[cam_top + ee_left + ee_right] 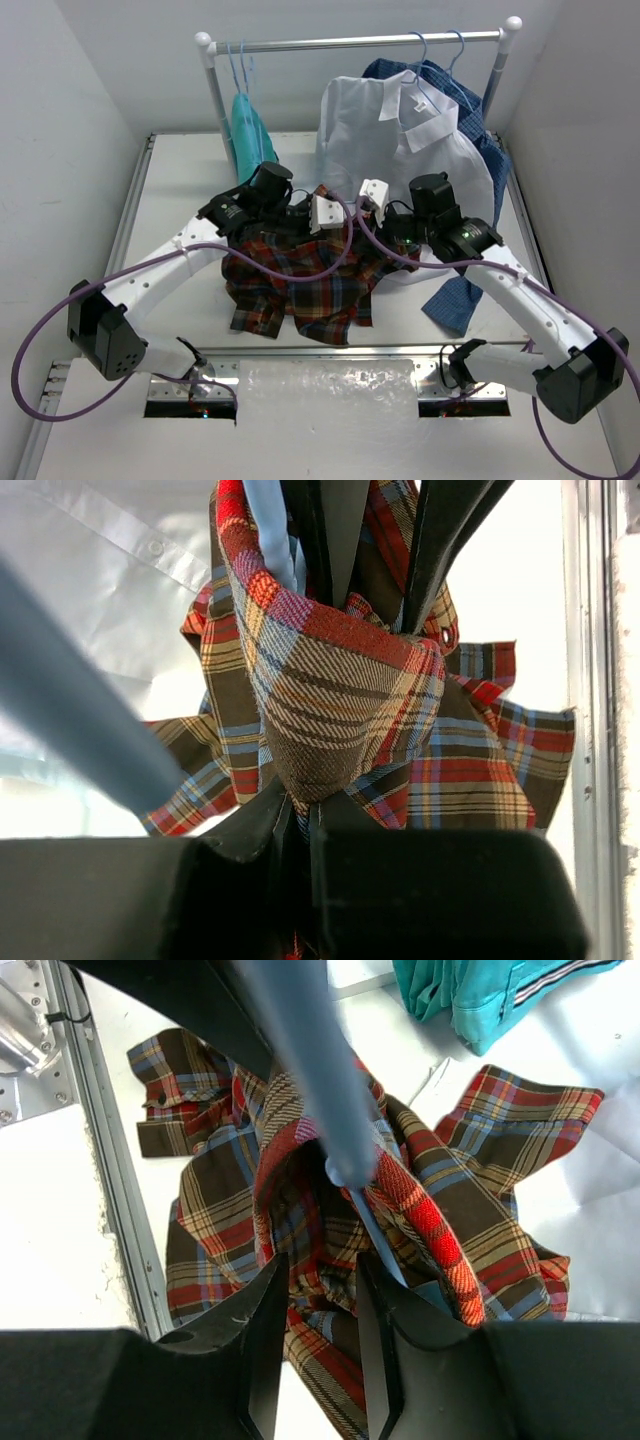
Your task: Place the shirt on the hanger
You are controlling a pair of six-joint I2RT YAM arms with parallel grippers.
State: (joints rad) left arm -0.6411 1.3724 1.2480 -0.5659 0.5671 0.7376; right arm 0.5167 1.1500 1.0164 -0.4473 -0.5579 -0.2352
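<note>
The plaid shirt (300, 280) lies bunched in the middle of the table, its upper part drawn up to both grippers. My left gripper (335, 222) is shut on a fold of the shirt (340, 690), with fabric pinched between the jaws (305, 815). The pale-blue hanger (268, 530) runs down into that fold. My right gripper (358, 212) faces it. In the right wrist view its jaws (320, 1260) stand a little apart over the shirt (220, 1210). The hanger wire (375, 1225) passes just outside the right finger, not between the jaws.
A clothes rack rail (350, 42) spans the back. On it hang a white shirt (400, 130), a blue checked shirt (465, 290) reaching the table, a teal garment (250, 130) and a spare hanger (240, 65). A metal rail (100, 1160) edges the near side.
</note>
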